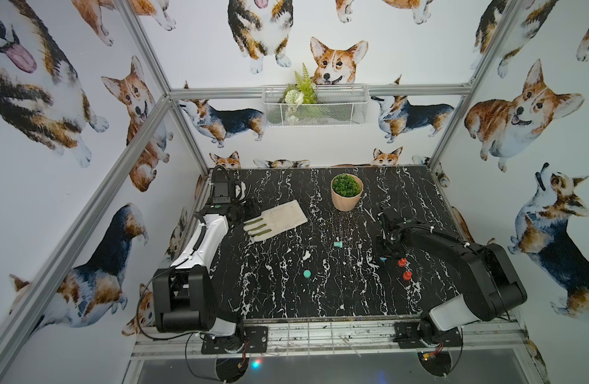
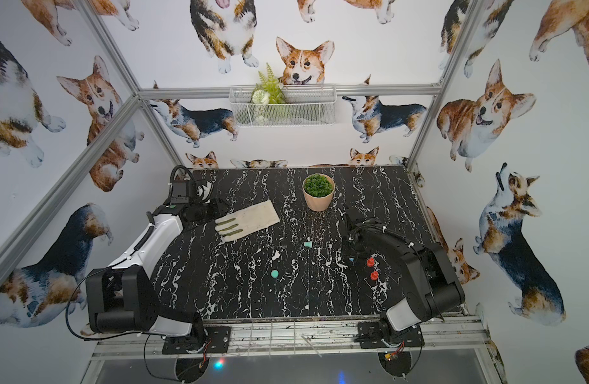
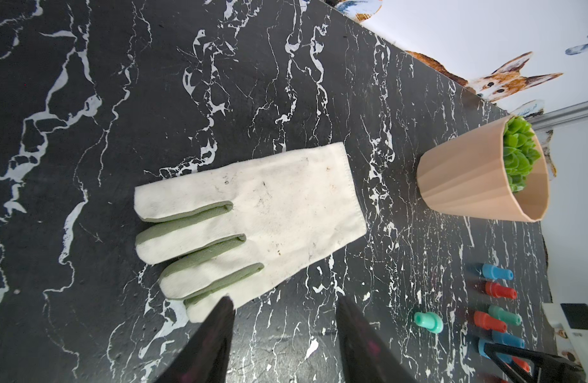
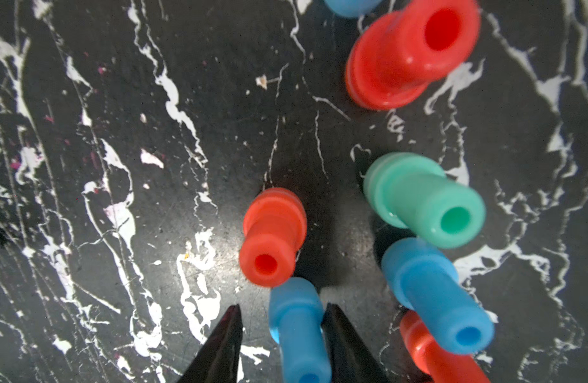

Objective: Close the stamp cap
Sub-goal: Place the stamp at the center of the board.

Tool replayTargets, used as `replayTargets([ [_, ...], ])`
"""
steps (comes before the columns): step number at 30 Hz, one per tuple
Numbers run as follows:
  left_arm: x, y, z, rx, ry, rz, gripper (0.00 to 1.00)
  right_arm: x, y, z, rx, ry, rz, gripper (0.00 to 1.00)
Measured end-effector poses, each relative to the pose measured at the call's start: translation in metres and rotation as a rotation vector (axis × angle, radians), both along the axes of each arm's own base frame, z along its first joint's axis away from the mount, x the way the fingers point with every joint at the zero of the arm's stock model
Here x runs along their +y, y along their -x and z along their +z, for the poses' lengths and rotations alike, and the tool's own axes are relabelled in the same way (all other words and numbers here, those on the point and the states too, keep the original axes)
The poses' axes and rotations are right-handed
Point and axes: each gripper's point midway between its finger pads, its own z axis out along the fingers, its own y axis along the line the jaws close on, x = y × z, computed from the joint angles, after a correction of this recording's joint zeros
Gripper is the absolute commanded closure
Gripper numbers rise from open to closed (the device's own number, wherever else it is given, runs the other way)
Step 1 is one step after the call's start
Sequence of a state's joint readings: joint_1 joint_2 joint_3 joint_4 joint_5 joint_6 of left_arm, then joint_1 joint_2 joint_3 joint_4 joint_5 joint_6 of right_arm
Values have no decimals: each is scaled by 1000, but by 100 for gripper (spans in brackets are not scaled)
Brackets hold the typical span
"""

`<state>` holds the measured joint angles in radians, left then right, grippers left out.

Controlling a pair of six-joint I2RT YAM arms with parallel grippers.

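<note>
- The right gripper (image 4: 282, 306) stood part open astride an upright blue stamp (image 4: 297, 331). One jaw lay at or against the stamp's side and the other stood clear of it with table showing between, so I judged nothing was clamped.
- That blue stamp stood in a huddle of upright stamps on the robot's right, with a red stamp (image 4: 272, 238) just beyond it.
- The piece that looked left to close was a teal stamp (image 1: 338, 245), lying on its side near the table's middle, apart from the huddle.
- A loose teal cap (image 1: 306, 273) (a small round dome, as far as the top views told) sat nearer the front edge and farther to the robot's left, well apart from the stamp.
- From the right gripper the teal stamp lay toward the robot's left, about level with it. Its long axis was flat and ran roughly across the table, pale end pointing left.
- The right arm was plainly nearer the stamp, while the cap sat roughly midway between the two grippers.
- The left gripper (image 3: 282, 298) hung part open and empty at the back left, just beside the fingertips of a white-and-green glove (image 3: 269, 212).
- The table (image 1: 286, 299) was flat, black and marble-veined in white, with some scuffs. A peach pot (image 1: 346, 199) of succulents stood toward the back.
- Corgi wallpaper covered the walls inside an aluminium frame, and a wire basket (image 1: 336, 113) with a fern hung on the back wall.
</note>
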<state>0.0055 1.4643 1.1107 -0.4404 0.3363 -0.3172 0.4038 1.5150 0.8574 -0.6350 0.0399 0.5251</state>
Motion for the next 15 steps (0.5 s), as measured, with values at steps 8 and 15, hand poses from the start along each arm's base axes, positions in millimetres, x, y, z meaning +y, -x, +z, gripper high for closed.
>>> replayTargets([
  [8, 0, 0, 0, 1, 2, -1, 47, 0, 1, -2, 9, 5, 3, 48],
  [15, 0, 0, 0, 1, 2, -1, 47, 0, -1, 3, 0, 1, 4, 48],
])
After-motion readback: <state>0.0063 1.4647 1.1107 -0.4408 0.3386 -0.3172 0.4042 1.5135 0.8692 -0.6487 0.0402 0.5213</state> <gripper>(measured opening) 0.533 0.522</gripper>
